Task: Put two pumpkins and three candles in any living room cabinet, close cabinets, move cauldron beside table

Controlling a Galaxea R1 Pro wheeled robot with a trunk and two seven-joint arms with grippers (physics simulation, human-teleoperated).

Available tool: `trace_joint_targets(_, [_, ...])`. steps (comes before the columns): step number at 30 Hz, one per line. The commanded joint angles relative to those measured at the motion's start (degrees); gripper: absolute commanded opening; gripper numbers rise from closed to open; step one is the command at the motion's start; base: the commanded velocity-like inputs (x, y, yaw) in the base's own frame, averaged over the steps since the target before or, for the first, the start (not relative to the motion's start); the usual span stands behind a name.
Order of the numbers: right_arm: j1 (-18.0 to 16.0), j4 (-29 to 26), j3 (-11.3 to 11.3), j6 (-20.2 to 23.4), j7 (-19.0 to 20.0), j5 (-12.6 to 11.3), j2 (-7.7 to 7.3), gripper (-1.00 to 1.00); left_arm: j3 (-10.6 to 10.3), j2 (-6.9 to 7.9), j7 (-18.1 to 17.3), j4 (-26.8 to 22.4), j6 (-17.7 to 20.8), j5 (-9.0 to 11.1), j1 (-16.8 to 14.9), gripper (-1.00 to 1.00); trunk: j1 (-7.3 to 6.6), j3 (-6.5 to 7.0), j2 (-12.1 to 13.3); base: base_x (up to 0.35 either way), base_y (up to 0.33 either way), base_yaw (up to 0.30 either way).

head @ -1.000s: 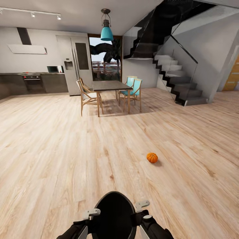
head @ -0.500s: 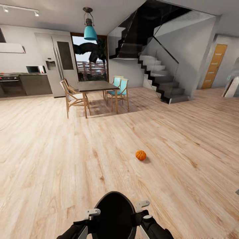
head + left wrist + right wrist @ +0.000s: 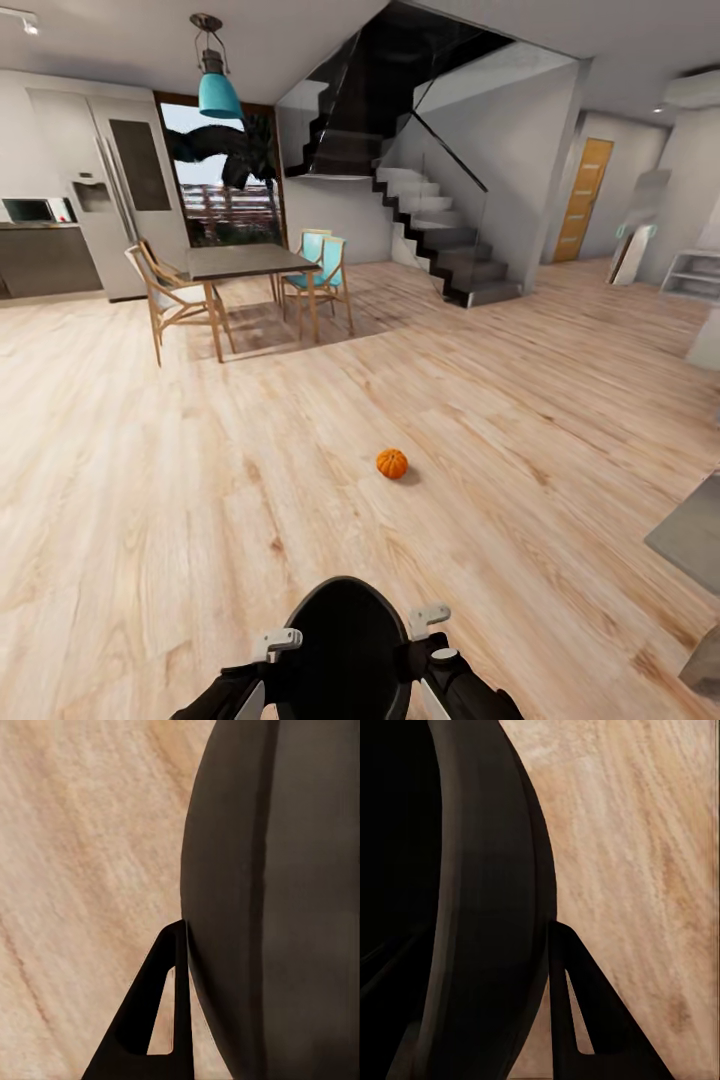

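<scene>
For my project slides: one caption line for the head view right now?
A lone orange pumpkin sits on the light wood floor, well short of the dining table and staircase.

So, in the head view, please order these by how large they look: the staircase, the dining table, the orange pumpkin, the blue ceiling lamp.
1. staircase
2. dining table
3. blue ceiling lamp
4. pumpkin, smallest even though it lies nearest the camera.
</scene>
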Motion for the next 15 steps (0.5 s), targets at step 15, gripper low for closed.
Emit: trace_joint_targets(15, [0.0, -0.7, 1.5, 0.2, 1.7, -0.7, 0.00, -1.00, -0.6, -0.06, 0.0, 0.1, 0.4, 0.5, 0.0, -1.00, -0.02, -0.05, 0.0, 0.000, 0.000, -0.257])
